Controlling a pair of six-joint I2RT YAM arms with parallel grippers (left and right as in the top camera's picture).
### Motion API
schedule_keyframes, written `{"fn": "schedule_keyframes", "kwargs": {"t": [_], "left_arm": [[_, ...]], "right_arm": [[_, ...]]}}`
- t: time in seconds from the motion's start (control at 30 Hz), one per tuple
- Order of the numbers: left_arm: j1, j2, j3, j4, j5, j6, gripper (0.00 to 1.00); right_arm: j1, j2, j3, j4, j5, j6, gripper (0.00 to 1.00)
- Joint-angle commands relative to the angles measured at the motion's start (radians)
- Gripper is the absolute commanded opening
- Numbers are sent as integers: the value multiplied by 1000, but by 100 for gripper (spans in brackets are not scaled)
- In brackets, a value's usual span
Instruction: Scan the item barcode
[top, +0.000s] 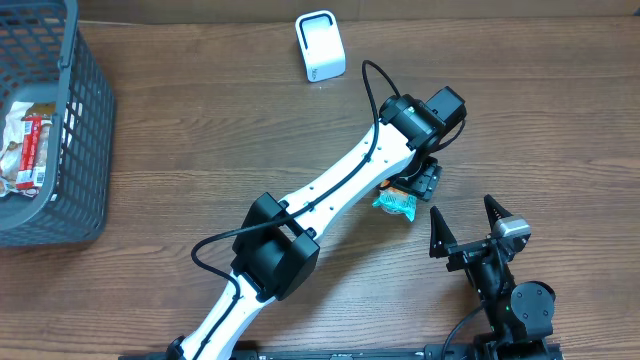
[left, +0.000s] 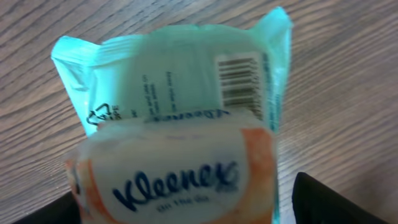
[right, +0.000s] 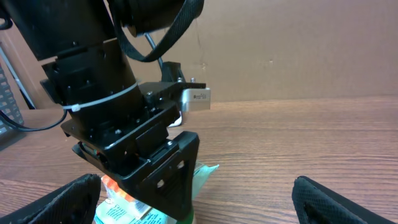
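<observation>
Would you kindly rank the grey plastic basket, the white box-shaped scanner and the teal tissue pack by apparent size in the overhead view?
1. Grey plastic basket, partly cut off, clearly largest.
2. White box-shaped scanner.
3. Teal tissue pack, mostly hidden, so its rank is unsure.

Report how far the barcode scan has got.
Done: the teal-and-orange Kleenex tissue pack is held above the wooden table, barcode up, apart from the grey plastic basket. In hand: the left gripper holds it, jaws closed on its sides. Left: showing the barcode to the white boxy scanner. The right gripper sits open, idle.
</observation>
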Motion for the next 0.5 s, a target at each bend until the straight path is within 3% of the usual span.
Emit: {"fn": "schedule_keyframes", "kwargs": {"t": [0.0, 0.07, 0.17, 0.33, 0.47], "left_arm": [[-4, -8, -18, 9, -28, -17, 72], [-4, -8, -18, 14, -27, -17, 66], [-5, -8, -18, 14, -27, -17, 66], [-6, -8, -17, 18, -26, -17, 52], [-2, -14, 1, 14, -24, -16, 52]], "right_arm": [[-3, -8, -11, 3, 10, 4, 100], [-3, -8, -11, 3, 10, 4, 100], [-3, -8, -11, 3, 10, 4, 100], [-3, -8, -11, 3, 10, 4, 100], [-3, -8, -11, 3, 10, 4, 100]]}}
